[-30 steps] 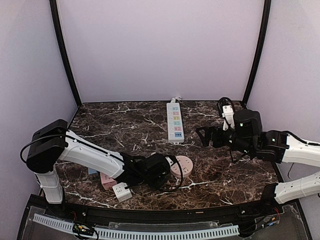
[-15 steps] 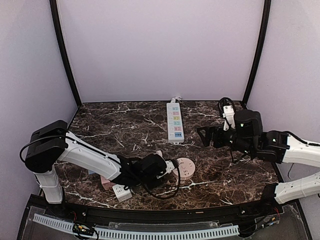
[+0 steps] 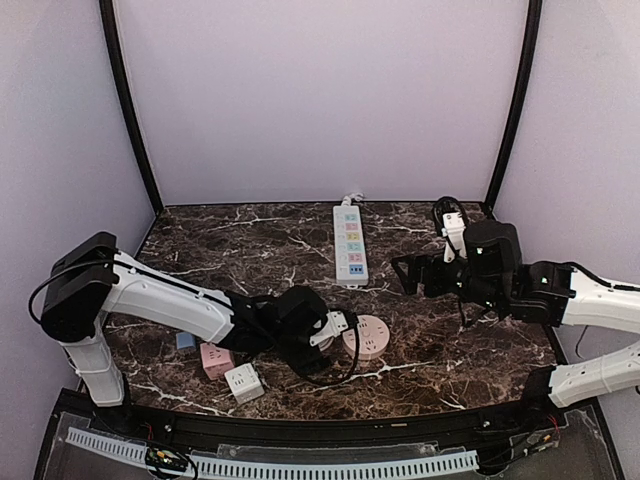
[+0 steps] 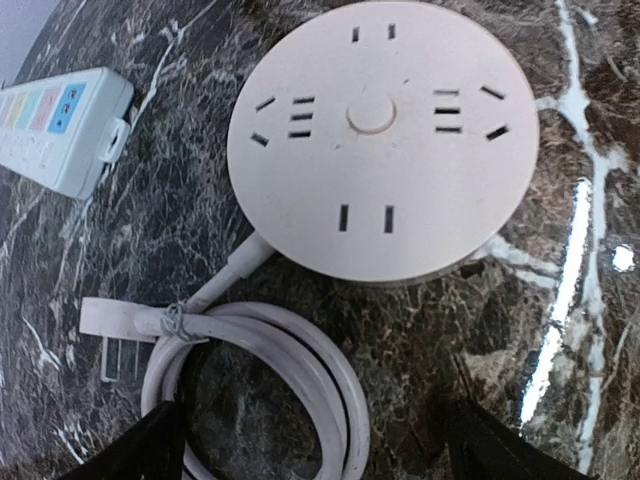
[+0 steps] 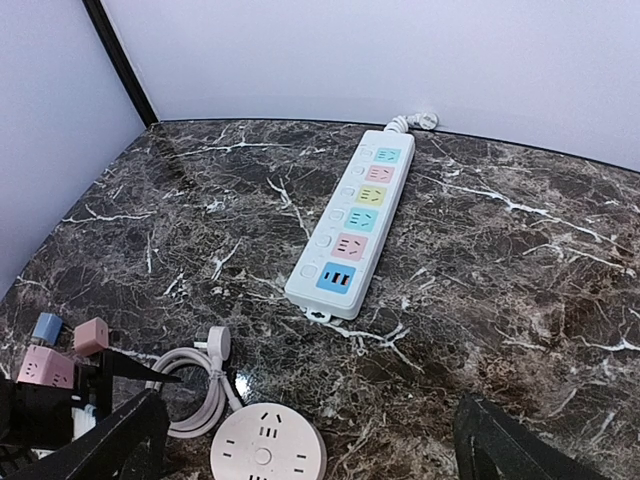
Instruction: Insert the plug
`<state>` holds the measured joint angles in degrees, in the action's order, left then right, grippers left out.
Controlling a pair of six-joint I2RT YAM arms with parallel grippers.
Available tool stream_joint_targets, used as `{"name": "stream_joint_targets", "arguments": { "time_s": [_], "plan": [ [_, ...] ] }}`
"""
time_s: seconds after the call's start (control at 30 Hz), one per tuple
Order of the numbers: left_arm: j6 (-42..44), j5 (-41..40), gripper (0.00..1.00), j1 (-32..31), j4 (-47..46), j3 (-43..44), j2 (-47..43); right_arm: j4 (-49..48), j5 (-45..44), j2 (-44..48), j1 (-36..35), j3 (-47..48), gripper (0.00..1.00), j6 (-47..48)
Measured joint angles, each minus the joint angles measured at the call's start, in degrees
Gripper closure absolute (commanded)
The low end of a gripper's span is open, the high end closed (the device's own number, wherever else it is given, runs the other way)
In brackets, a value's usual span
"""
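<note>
A robot test cell in a lab; plain lilac panels (image 3: 320,100) on black corner poles (image 3: 128,110) box in a dark marbled desk (image 3: 240,240); a left arm (image 3: 160,295) and a right arm (image 3: 600,300) are bolted at its near edge by a slotted cable duct (image 3: 270,465); a power strip (image 3: 350,243), a round socket (image 3: 366,335) and cube adapters (image 3: 216,360) lie loose on it.

The round socket (image 3: 370,335) lies on the table (image 3: 220,240) near the front. Its looped cord (image 4: 300,370) and plug (image 4: 110,325) lie just left of it. The long power strip (image 3: 350,243) lies farther back — well apart. Little cubes (image 3: 215,360) sit at the front left.
</note>
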<state>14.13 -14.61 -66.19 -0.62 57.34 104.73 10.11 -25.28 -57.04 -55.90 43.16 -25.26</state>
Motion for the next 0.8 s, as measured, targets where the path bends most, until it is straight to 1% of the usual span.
{"name": "stream_joint_targets", "arguments": {
  "time_s": [0.13,0.3,0.37,0.47,0.6,0.67,0.73,0.8],
  "plan": [
    [-3.1,2.1,0.01,-0.7,3.8,-0.3,-6.8,-1.5,0.5,0.0,0.0,-0.1,0.01,0.8],
    [-9.0,1.5,0.01,-1.6,4.1,-4.2,-19.3,-5.6,4.3,0.1,0.0,-2.0,0.01,3.7],
    [-11.8,-0.6,0.01,-1.6,4.4,-6.1,-23.7,-7.1,7.7,-0.5,0.0,-2.3,0.02,5.2],
    [-16.7,-6.6,0.01,-1.6,6.2,-8.5,-29.5,-10.0,13.1,-2.8,-0.1,-2.2,0.01,7.0],
    [-21.8,-13.0,0.02,-1.4,9.0,-9.5,-33.8,-15.3,20.6,-7.7,-1.6,-2.3,0.01,8.4],
    [-24.5,-16.1,0.02,-1.1,11.4,-9.5,-35.1,-19.3,24.5,-10.8,-3.8,-2.5,0.01,9.9],
    [-27.2,-18.7,0.02,-0.7,14.4,-9.5,-35.9,-22.2,26.6,-13.6,-6.4,-2.6,0.01,11.5],
    [-30.0,-21.1,0.02,-0.3,17.7,-9.4,-36.9,-24.8,27.8,-17.1,-9.4,-2.4,0.04,13.2]
  ]
}}
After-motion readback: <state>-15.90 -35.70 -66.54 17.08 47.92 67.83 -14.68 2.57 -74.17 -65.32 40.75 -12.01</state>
